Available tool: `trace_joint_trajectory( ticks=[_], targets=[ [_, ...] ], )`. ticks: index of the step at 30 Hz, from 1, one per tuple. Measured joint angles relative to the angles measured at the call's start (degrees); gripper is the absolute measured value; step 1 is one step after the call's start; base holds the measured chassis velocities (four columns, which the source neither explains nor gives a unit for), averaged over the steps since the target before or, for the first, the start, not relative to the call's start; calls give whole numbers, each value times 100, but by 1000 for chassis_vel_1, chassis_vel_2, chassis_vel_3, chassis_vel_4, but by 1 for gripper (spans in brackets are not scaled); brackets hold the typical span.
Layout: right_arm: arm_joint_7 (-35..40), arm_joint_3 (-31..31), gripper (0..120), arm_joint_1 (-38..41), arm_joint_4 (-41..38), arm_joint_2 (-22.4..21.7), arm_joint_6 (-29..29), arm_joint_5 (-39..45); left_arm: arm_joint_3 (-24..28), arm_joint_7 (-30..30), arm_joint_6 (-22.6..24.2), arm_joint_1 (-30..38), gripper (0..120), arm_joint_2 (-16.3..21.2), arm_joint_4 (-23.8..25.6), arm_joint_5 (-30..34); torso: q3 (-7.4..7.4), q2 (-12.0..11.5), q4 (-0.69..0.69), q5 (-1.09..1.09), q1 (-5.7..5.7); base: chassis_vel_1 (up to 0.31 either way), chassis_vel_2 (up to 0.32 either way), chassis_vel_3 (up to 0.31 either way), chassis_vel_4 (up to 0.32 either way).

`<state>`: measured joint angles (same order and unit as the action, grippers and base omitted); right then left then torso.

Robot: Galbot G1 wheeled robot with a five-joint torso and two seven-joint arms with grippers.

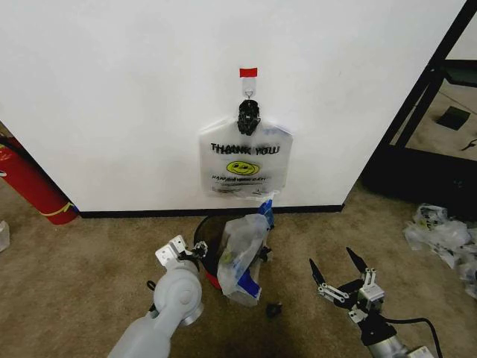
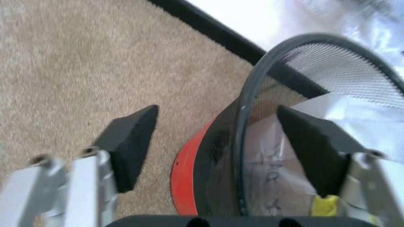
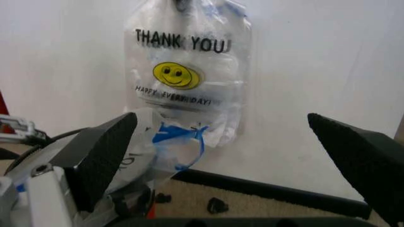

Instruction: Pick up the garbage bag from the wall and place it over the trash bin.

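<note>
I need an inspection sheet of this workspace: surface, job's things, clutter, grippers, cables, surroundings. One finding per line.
Surface: tan carpet, bare in front of the wall.
Job's things: one garbage bag hangs from a hook on the white wall, below red tape; a second bag already sits in the trash bin.
Clutter: clear plastic scraps on the robot's right; small black piece by the bin.
Grippers: left gripper open, astride the bin's rim; right gripper open, raised, facing the hanging bag.
Cables: black cable at the right arm.
Surroundings: red fire extinguisher, black frame.
</note>
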<state>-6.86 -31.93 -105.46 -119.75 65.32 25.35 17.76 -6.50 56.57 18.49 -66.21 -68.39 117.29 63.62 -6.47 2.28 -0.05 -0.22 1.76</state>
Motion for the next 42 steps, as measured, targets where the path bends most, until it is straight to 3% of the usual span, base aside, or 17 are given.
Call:
trace_joint_trajectory(
  ticks=[5, 10, 12, 13, 15, 17, 22, 24, 27, 35, 42],
  targets=[
    [317, 120, 100, 20, -129, -32, -230, -173, -101, -36, 73, -110, 95, 135, 303, -32, 0, 0, 0, 0, 0, 0, 0, 0, 0],
    [1156, 367, 100, 69, -297, -141, -1027, -632, -280, -609, 214, -454, 100, 860, 1001, -133, 1, 0, -1, -1, 0, 0, 0, 0, 0],
    [1445, 515, 100, 169, -318, -205, -1388, -677, -285, -1308, 57, -661, 100, 1255, 1166, -671, 1, 0, 3, 1, 0, 0, 0, 0, 0],
    [1445, 515, 100, 169, -318, -205, -1388, -677, -285, -1308, 57, -661, 100, 1255, 1166, -671, 1, 0, 3, 1, 0, 0, 0, 0, 0],
    [1610, 606, 100, 267, -348, -225, -1687, -677, -157, -2073, -224, -713, 100, 1544, 1175, -1299, 1, 1, 6, 0, -1, 0, 0, 0, 0],
    [1663, 645, 100, 309, -385, -224, -1920, -598, 53, -2757, -491, -601, 100, 1728, 1084, -1825, 1, 1, -3, -1, 0, 0, 0, 0, 0],
    [1814, 704, 100, 419, -505, -195, -2499, -214, 506, -3472, -1120, -260, 100, 1867, 659, -2929, 0, 1, -1, -1, -1, 0, 0, 0, 0],
    [1838, 757, 100, 595, -484, -212, -2721, 6, 580, -3569, -1259, -244, 100, 1852, 576, -3179, 0, 1, -7, -2, 0, 0, 0, 0, 0],
    [1710, 905, 100, 1084, -293, -332, -2813, 345, 537, -3622, -1379, -467, 100, 1757, 555, -3464, 0, 1, 3, 0, -1, 0, 0, 0, 0],
    [1499, 1593, 100, 2251, 257, -582, -3137, 1029, 328, -3624, -1435, -649, 100, 1733, 684, -3615, 0, 1, 2, 1, 0, 0, 0, 0, 0],
    [1466, 2188, 100, 2765, 690, -520, -3231, 937, 224, -3620, -1393, -670, 100, 1893, 790, -3602, 0, 1, 0, 2, 0, 0, 0, 0, 0]
  ],
)
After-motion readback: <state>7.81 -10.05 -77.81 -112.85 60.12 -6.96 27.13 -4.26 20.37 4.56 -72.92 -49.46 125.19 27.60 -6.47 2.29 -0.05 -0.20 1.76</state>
